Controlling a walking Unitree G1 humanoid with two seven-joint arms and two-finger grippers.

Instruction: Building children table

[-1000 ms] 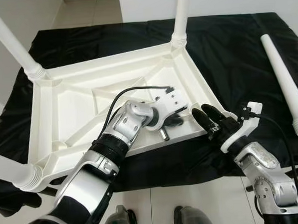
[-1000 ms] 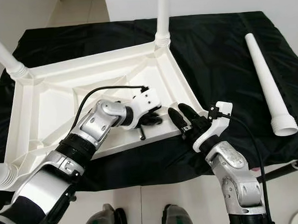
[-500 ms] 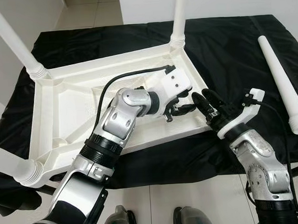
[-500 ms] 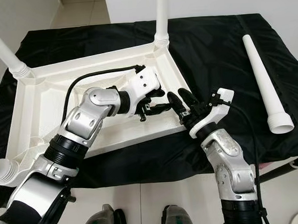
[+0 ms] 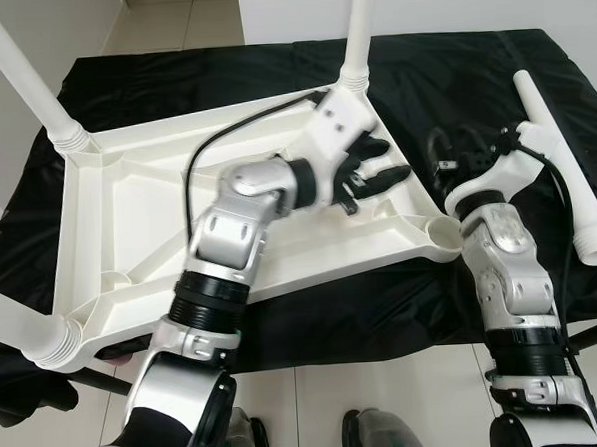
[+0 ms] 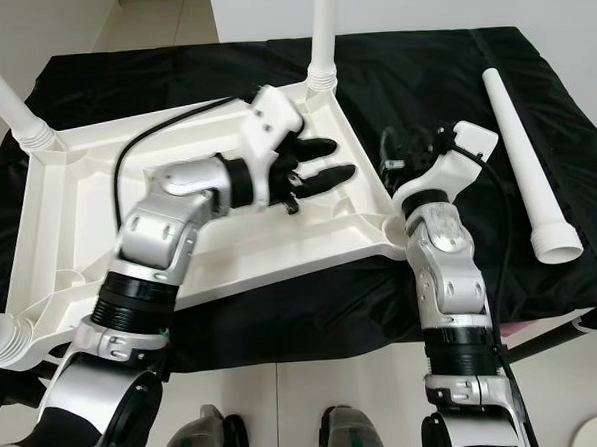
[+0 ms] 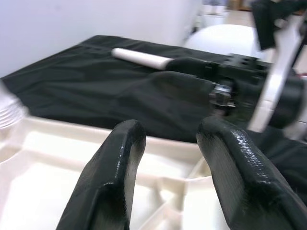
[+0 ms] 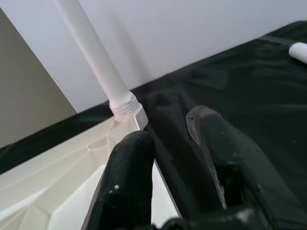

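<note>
A white plastic table [image 5: 137, 207] lies upside down on a black cloth. Three white legs stand in its corners: far left [image 5: 20, 73], far middle [image 5: 358, 30] and near left [image 5: 14, 329]. The near right corner socket [image 5: 441, 234] holds nothing. A loose white leg [image 5: 561, 170] lies on the cloth to the right. My left gripper [image 5: 379, 164] hovers open and empty over the table's underside near its right rim. My right gripper [image 5: 453, 153] hangs open and empty above the cloth, just right of that rim. In the right wrist view the fingers [image 8: 136, 158] face the far middle leg [image 8: 91, 52].
The black cloth [image 5: 451, 75] covers a low surface that ends at tiled floor in front. My feet [image 5: 375, 435] stand at its near edge. A white wall runs behind. Bare cloth lies between the table's right rim and the loose leg.
My left gripper has lifted off the table's near right part and swung toward the far right rim. My right gripper has risen from the near right corner and moved away and to the right.
</note>
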